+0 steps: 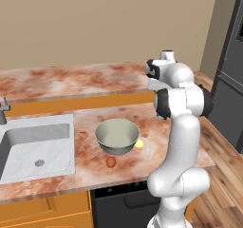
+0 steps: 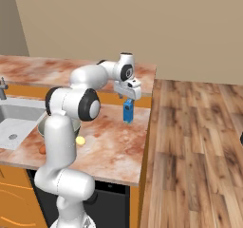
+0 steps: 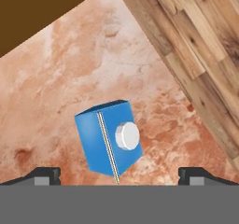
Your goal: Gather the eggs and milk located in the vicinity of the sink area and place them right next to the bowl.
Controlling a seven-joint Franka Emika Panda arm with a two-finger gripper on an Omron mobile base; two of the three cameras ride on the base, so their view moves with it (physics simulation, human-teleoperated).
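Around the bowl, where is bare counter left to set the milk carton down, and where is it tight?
Bare counter lies left of the bowl, between it and the sink, and behind it toward the raised back ledge. It is tight on the front and right sides: the reddish-brown egg sits just in front, the pale yellow egg against the right rim, beside the arm.

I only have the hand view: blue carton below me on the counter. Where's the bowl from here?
Observer: The bowl sits mid-counter, right of the sink, well apart from the milk.
Operator: Are the eggs there?
Observer: Yes, the reddish-brown egg lies in front of the bowl and the pale yellow egg at its right side.
Operator: How's my gripper?
Observer: The gripper hangs open just above the carton, not gripping it.
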